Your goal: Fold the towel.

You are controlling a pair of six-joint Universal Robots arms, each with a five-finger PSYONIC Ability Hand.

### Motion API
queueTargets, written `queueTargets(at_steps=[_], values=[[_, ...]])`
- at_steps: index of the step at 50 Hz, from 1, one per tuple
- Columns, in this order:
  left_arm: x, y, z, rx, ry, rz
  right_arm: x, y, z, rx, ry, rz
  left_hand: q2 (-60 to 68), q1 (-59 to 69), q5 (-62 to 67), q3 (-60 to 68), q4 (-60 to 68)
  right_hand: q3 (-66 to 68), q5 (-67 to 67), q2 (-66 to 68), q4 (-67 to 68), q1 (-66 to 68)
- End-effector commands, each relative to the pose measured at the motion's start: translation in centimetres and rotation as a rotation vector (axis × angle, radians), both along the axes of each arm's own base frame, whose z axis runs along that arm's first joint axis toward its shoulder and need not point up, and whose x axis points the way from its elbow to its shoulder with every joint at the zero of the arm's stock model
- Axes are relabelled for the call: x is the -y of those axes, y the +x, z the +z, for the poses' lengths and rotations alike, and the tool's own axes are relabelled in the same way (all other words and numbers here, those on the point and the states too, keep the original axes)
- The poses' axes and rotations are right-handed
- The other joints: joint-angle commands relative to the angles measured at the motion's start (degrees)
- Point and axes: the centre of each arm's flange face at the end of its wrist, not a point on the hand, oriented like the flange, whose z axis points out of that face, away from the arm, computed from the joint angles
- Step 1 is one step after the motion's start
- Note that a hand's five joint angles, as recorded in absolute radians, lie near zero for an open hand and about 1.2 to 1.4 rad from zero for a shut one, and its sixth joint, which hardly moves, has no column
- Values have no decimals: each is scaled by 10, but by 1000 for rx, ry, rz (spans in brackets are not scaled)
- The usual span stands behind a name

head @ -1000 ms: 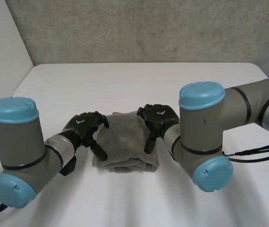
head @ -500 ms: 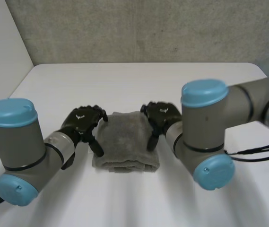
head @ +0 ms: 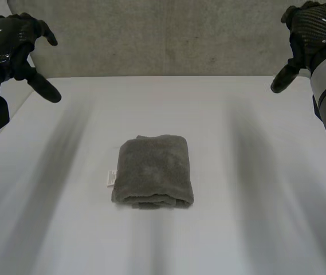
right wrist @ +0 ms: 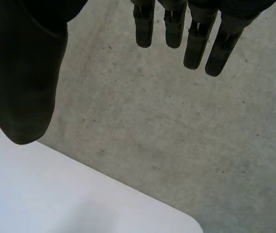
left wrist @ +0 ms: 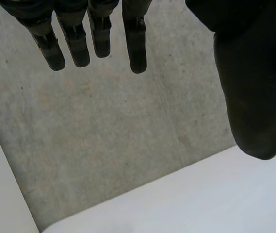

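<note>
We see our left hand (head: 8,40) raised high and well off to the left of the towel (head: 153,172). Earlier it lay against the towel's left edge. In its wrist view its fingers (left wrist: 74,43) hang straight and stand wide of the thumb, open and holding nothing, with the grey wall (left wrist: 104,136) behind them. The towel lies folded into a thick grey packet on the white counter (head: 248,189), in the same spot as before. A small white label (head: 110,177) sticks out at its left edge. Our right hand (head: 314,28) has likewise left the towel's right edge. It is now lifted well to the right of the towel, fingers straight, thumb apart, wide open and empty.
</note>
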Motion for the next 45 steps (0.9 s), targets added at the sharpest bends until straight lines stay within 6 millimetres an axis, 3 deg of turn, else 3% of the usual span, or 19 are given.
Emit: queueTargets(at_steps=[1, 5, 19, 34, 45], values=[[2, -4, -12, 9, 42, -7, 0, 0, -10, -55, 35, 9, 0, -4, 3, -2, -1, -42, -37, -41, -45, -33], [3, -3, -24, 16, 75, 21, 0, 3, -14, -98, 49, 37, 1, -2, 5, 0, 1, -42, -37, -41, -45, -33], [5, -8, -30, 10, 48, 41, 1, 9, -34, -130, 93, 183, -2, -6, 2, -4, -3, -42, -37, -41, -45, -33], [4, -9, -34, 11, 59, 36, -1, 16, -36, -124, 95, 290, -5, -9, -2, -7, -6, -42, -37, -41, -45, -33], [-1, -14, -40, 16, 75, 15, 11, 5, -39, -121, 109, 275, -5, -9, -2, -7, -6, -42, -37, -41, -45, -33]])
